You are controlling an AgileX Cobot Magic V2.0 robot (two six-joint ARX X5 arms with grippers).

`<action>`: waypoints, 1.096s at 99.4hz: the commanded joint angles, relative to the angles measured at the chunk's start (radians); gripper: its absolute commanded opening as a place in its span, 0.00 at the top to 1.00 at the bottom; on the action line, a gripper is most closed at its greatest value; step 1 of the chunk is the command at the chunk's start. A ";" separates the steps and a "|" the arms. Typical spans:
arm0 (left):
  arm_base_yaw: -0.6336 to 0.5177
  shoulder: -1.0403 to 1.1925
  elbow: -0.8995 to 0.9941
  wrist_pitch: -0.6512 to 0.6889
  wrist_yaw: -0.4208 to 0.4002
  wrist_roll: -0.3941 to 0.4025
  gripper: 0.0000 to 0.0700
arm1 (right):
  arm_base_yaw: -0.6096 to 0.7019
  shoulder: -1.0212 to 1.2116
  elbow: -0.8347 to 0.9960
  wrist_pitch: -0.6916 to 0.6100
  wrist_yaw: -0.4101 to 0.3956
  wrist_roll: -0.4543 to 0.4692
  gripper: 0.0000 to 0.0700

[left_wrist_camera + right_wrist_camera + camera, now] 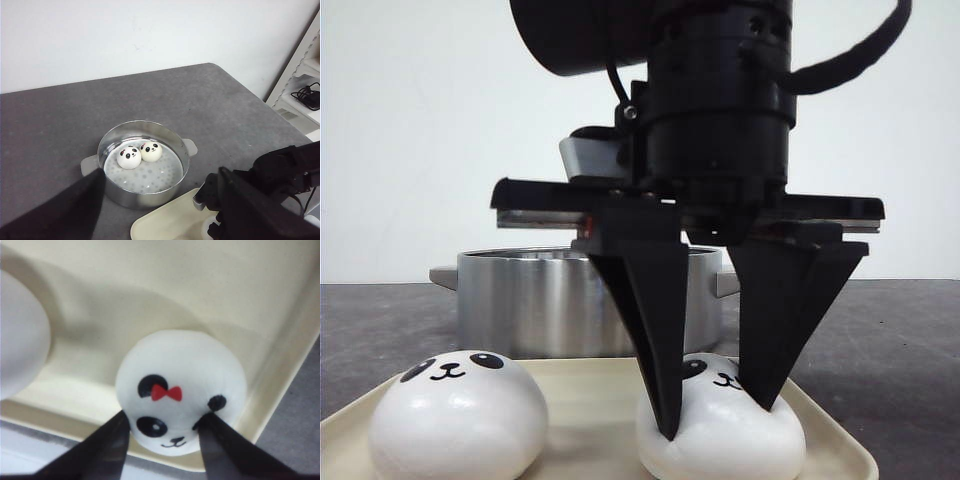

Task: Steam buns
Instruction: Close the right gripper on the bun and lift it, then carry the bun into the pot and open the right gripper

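Buns number 4: 2 on the cream tray (pixel 582 392), 2 inside the steel pot (pixel 112 192). Right gripper (pixel 718 418) has its fingers pressed against both sides of the tray's bow-marked bun (pixel 181 390); that red bow shows only in the right wrist view. Left gripper's state I cannot tell.

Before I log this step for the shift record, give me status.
Right gripper closed around bow-faced bun on tray. Left gripper not clearly in view. Two buns in steamer pot, one bun left. Nothing blocking.
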 commanded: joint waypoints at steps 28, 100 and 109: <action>-0.006 0.006 0.015 0.010 -0.003 0.010 0.42 | 0.008 -0.004 0.010 0.037 0.032 -0.080 0.98; -0.006 0.007 0.015 0.019 -0.004 0.010 0.42 | -0.237 0.030 0.695 -0.092 0.048 -0.335 0.99; -0.006 0.007 0.015 0.018 -0.004 0.010 0.42 | -0.293 0.120 0.695 -0.120 0.019 -0.350 0.99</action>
